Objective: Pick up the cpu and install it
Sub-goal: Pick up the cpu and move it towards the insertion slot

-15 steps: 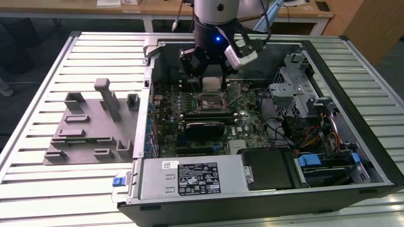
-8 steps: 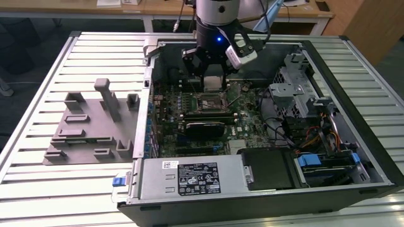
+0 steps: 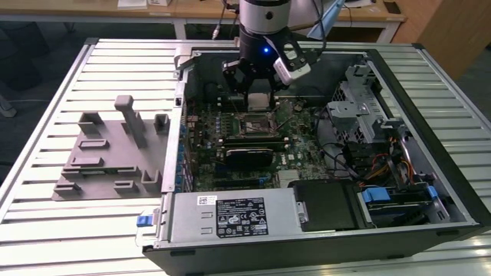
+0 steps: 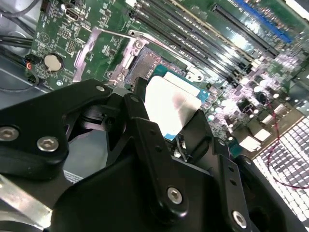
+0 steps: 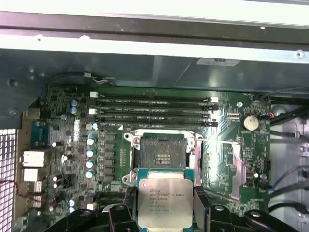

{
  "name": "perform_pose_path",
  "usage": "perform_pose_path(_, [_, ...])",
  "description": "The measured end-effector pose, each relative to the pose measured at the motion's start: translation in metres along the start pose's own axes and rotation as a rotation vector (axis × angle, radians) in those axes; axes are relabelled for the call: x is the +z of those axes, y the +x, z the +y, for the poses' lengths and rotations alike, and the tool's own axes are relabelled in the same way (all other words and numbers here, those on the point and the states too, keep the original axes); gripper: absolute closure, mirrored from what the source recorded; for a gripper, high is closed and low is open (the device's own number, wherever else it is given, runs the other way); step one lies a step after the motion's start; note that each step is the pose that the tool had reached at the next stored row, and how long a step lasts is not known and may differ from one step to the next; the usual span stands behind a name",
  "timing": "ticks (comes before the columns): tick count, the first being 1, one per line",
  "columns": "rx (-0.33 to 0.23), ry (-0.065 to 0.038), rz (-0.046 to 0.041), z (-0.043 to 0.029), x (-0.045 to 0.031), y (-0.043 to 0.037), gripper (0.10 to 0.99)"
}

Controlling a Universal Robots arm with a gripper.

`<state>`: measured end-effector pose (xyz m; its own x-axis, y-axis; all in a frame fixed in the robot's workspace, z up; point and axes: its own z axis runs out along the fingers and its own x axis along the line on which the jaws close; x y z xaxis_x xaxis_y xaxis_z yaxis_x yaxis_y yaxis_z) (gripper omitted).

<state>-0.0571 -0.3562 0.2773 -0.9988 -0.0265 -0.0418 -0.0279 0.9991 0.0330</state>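
My gripper (image 3: 259,104) hangs inside the open computer case, shut on the cpu (image 3: 259,99), a flat square chip with a silvery top. In the first wrist view the cpu (image 5: 164,195) sits between two black fingers (image 5: 129,199), held by opposite edges. It hovers just beside the empty black-framed socket (image 5: 163,153) on the green motherboard (image 5: 63,140), not touching it. In the second wrist view the cpu (image 4: 170,104) shines above the socket (image 4: 145,67), whose metal load plate (image 4: 104,46) is swung open.
The computer case (image 3: 452,172) lies open on a slatted table (image 3: 46,230). A grey plastic tray (image 3: 107,155) stands at the exterior view's left. Memory slots (image 5: 154,110), a power supply (image 3: 230,215), a drive cage (image 3: 357,109) and cables (image 3: 376,167) surround the socket.
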Motion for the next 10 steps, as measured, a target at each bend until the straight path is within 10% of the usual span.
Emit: perform_pose_path(10, [0.0, 0.007, 0.0035, 0.0021, 0.0159, 0.0, 0.541])
